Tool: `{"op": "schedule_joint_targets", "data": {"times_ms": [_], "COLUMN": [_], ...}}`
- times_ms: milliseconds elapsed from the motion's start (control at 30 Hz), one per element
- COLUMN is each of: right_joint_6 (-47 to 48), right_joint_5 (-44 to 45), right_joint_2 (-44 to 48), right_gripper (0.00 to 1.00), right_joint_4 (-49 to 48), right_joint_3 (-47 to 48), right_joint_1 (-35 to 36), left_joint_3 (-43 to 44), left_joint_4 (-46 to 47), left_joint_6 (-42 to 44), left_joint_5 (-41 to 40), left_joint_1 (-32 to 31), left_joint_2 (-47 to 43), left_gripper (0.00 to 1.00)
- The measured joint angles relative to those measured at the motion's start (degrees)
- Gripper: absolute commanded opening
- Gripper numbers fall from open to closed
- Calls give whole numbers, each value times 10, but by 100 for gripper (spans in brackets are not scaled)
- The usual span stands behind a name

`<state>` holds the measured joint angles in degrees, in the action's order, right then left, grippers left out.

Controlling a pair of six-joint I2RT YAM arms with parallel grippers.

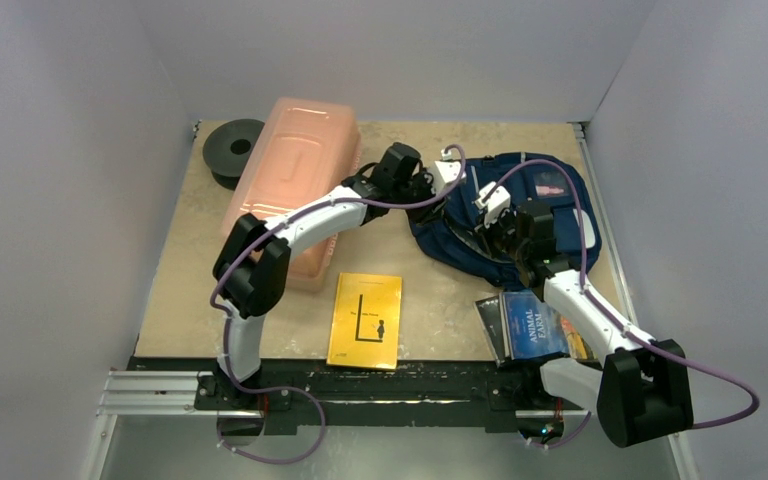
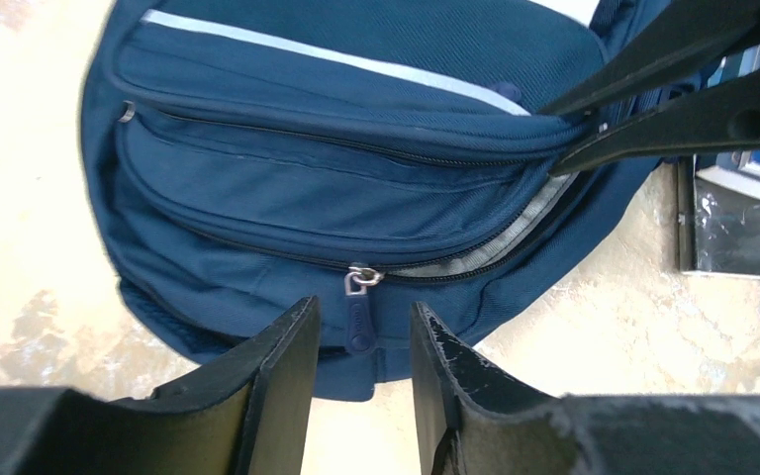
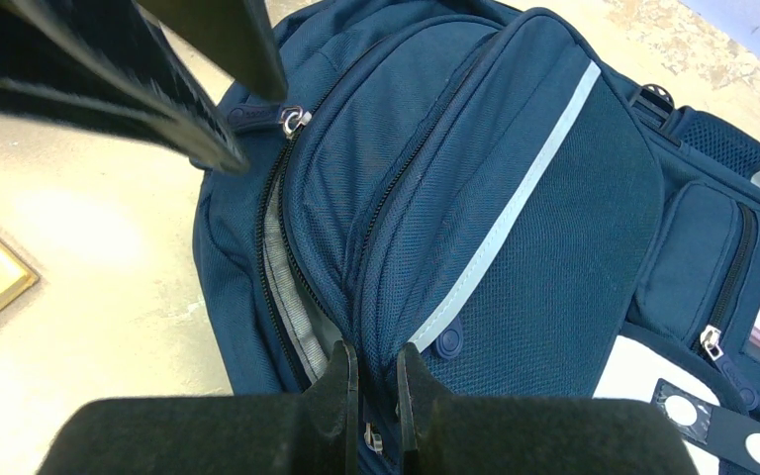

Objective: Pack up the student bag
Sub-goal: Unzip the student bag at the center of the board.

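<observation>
Fabric of the one student bag [image 3: 515,198] sits pinched in right gripper [image 3: 374,358]; left gripper [image 2: 363,319] gapes.

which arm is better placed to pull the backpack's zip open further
Left. The open left claw straddles the small navy zip pull of the navy blue fabric backpack; the right claw is shut on the backpack's fabric beside the zip.

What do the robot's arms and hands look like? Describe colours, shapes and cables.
The left arm and right arm are white tubes with chunky black joints; a purple cable runs along each. The left hand and right hand each have two flat black fingers.
</observation>
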<state>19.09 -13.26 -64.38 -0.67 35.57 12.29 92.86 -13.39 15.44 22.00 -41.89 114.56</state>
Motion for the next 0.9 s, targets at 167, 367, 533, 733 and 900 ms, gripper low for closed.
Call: {"op": "schedule_joint_targets", "data": {"times_ms": [167, 367, 533, 733, 900], "right_joint_6": [2, 4, 5, 5, -2], "right_joint_5": [-1, -2, -2, 3, 3], "right_joint_2": [1, 5, 7, 7, 7], "right_gripper": [0, 0, 0, 21, 42], "right_joint_4": [8, 10, 11, 11, 2], "right_joint_3": [2, 2, 2, 2, 2], "right_joint_1": [0, 0, 0, 0, 4], "left_joint_3": [3, 21, 33, 49, 5], "left_joint_4": [-7, -8, -9, -15, 11], "left_joint_6": [14, 19, 14, -1, -30], "left_joint_5": [-12, -59, -94, -124, -123], "left_joint_1": [-10, -14, -19, -20, -19], "left_joint_2": [28, 48, 62, 68, 41], "left_gripper": [29, 10, 1, 0, 0]}}
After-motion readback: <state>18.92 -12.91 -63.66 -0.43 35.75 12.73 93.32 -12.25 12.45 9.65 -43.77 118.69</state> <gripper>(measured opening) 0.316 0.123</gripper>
